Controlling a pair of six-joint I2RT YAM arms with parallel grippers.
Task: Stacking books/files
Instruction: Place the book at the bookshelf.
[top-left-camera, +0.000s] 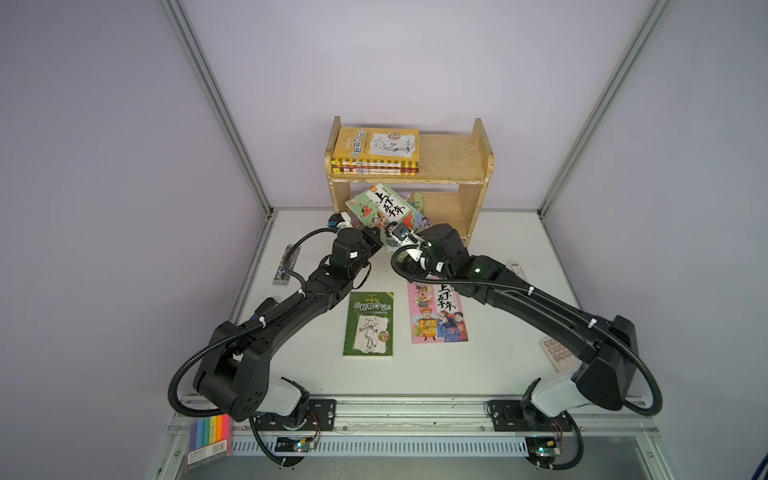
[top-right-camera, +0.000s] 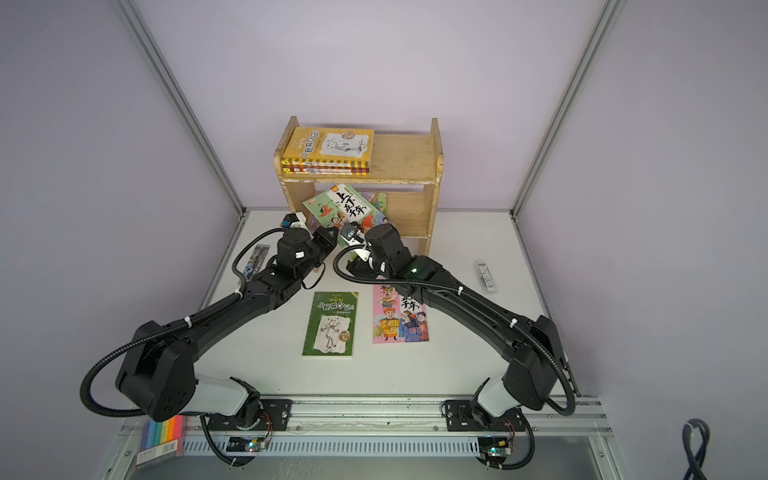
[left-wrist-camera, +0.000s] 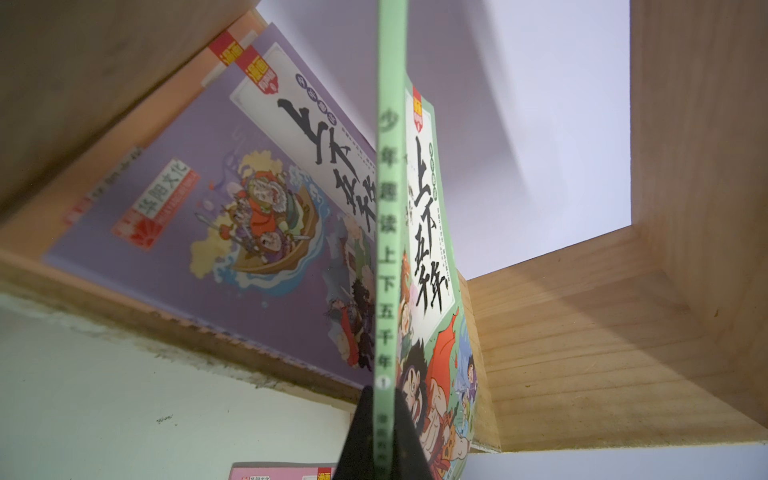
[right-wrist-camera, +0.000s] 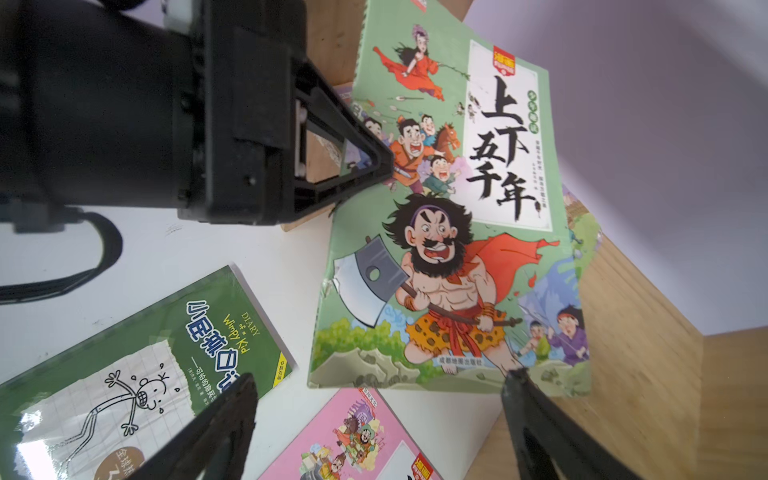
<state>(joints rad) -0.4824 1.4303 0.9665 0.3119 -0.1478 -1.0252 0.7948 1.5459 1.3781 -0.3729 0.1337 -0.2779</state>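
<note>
My left gripper (left-wrist-camera: 384, 395) is shut on the spine edge of the thin green cartoon book (top-left-camera: 382, 208), holding it tilted in front of the wooden shelf's lower level. My right gripper (right-wrist-camera: 380, 376) is open by that book's (right-wrist-camera: 449, 249) lower edge, gripping nothing. A purple book (left-wrist-camera: 232, 174) lies on an orange one (left-wrist-camera: 178, 95) in the lower level. A yellow book (top-left-camera: 376, 145) tops a small stack on the upper board. The green stick-boy book (top-left-camera: 369, 324) and the pink book (top-left-camera: 438, 316) lie flat on the table.
The wooden shelf (top-left-camera: 457, 158) stands at the back against the wall. A pinkish calculator (top-left-camera: 559, 353) lies under the right arm, a highlighter pack (top-left-camera: 210, 436) at the front left. A slim dark pack (top-left-camera: 286, 264) lies at the left, a white one (top-right-camera: 485, 276) at the right.
</note>
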